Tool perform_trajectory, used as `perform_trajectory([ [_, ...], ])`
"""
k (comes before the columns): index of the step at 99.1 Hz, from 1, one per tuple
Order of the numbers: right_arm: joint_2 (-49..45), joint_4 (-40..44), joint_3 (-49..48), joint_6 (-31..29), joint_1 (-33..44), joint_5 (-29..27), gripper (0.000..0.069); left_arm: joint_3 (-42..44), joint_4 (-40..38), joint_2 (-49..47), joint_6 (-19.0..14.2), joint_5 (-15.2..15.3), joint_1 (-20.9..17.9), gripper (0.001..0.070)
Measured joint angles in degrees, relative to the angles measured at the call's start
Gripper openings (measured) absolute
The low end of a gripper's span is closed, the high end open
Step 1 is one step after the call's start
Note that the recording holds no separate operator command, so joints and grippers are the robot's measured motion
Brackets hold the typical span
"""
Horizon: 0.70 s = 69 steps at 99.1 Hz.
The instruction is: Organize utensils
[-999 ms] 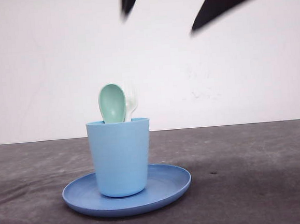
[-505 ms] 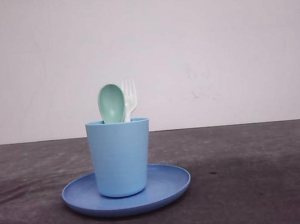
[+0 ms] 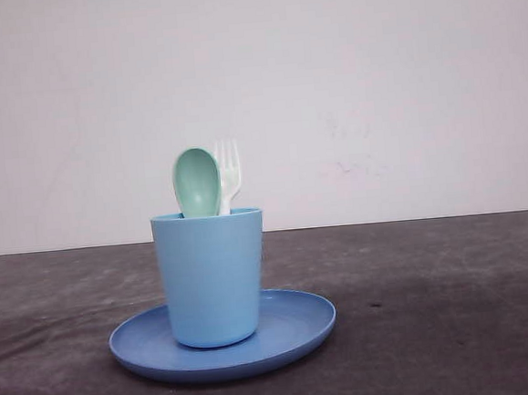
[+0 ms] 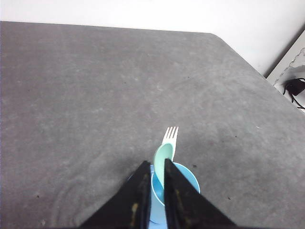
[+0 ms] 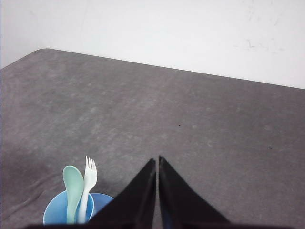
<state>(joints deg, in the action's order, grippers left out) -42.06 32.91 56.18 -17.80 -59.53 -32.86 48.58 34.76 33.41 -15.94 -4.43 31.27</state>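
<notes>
The mint-green spoon [image 3: 197, 182] and the white fork [image 3: 228, 168] stand upright, side by side, in the light blue cup [image 3: 211, 275], heads up. The cup rests on the blue round plate [image 3: 297, 327]. In the left wrist view my left gripper [image 4: 156, 162] hangs well above the cup [image 4: 188, 179]. Its jaws stand a narrow gap apart with nothing held, and the spoon [image 4: 163, 157] and fork [image 4: 170, 135] show past them. My right gripper [image 5: 157, 158] is shut and empty, off to the side of the spoon [image 5: 72, 183], fork [image 5: 89, 176] and cup [image 5: 52, 212].
The dark grey table [image 3: 438, 312] stretches bare around the plate, with a white wall [image 3: 374, 88] behind it. A table corner and a black cable [image 4: 294, 88] beyond it show in the left wrist view.
Earlier two dark, blurred arm tips showed at the top of the front view; they have since left the picture. The fork looked blurred then and now stands still.
</notes>
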Motion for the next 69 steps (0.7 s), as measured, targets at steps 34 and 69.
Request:
perform_trajectory([
  [34,0.0,0.0,0.0,0.0,0.0,0.0,0.0008,0.0,0.0,0.0,0.0,0.0,0.0,0.0024],
  [69,0.0,0.0,0.0,0.0,0.0,0.0,0.0008,0.0,-0.4,-0.6,4.7,1.7,-2.6,0.0024],
])
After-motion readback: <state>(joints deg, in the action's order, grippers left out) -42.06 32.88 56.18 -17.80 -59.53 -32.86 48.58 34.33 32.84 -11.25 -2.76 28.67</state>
